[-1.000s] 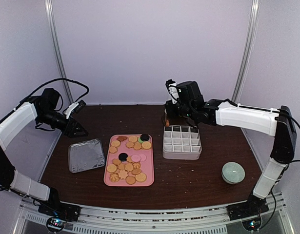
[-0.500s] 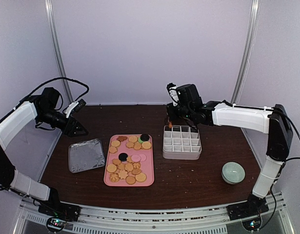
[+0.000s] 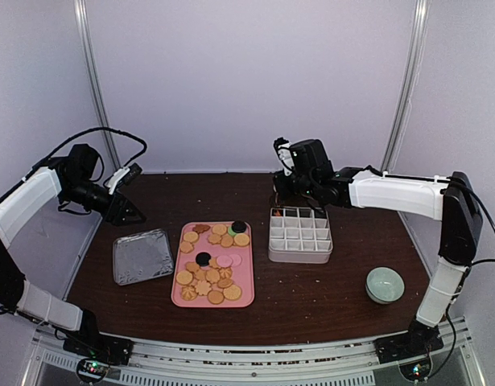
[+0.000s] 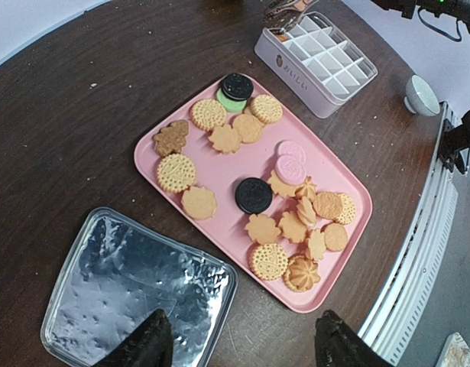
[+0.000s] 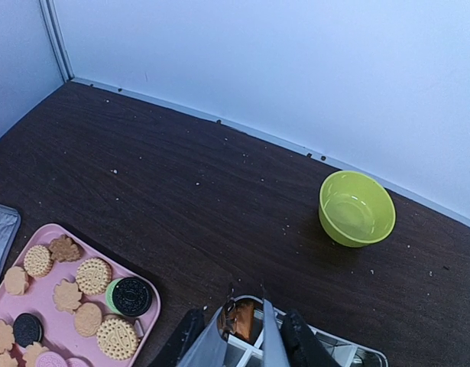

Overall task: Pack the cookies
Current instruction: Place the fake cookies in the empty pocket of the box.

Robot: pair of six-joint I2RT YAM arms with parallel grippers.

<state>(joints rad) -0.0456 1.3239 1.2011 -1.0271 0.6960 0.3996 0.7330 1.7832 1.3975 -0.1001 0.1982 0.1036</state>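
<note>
Several cookies [image 3: 213, 265] [image 4: 296, 222] lie on a pink tray [image 3: 213, 305] [image 4: 219, 180]: tan round and flower shapes, two black, a few pink. My right gripper [image 3: 281, 197] [image 5: 241, 345] is shut on metal tongs [image 5: 269, 336] [image 4: 284, 11]. The tong tips stand slightly apart over the far-left corner cell of a white divided box [image 3: 300, 233] [image 5: 326, 355] [image 4: 315, 53]. A brown cookie [image 5: 242, 319] sits in that cell between the tips. My left gripper [image 3: 134, 215] [image 4: 242, 352] hangs open and holds nothing, above the edge of a foil tray [image 3: 142, 256] [image 4: 128, 298].
A lime-green bowl [image 5: 357, 208] stands near the back wall behind the box. A pale bowl [image 3: 385, 284] [image 4: 422, 93] sits at the near right. Crumbs dot the dark wooden table [image 3: 311, 297].
My right gripper has lowered slightly over the box's corner cell, and the tongs have spread a little. The brown cookie has dropped into the cell. The left arm has not moved.
</note>
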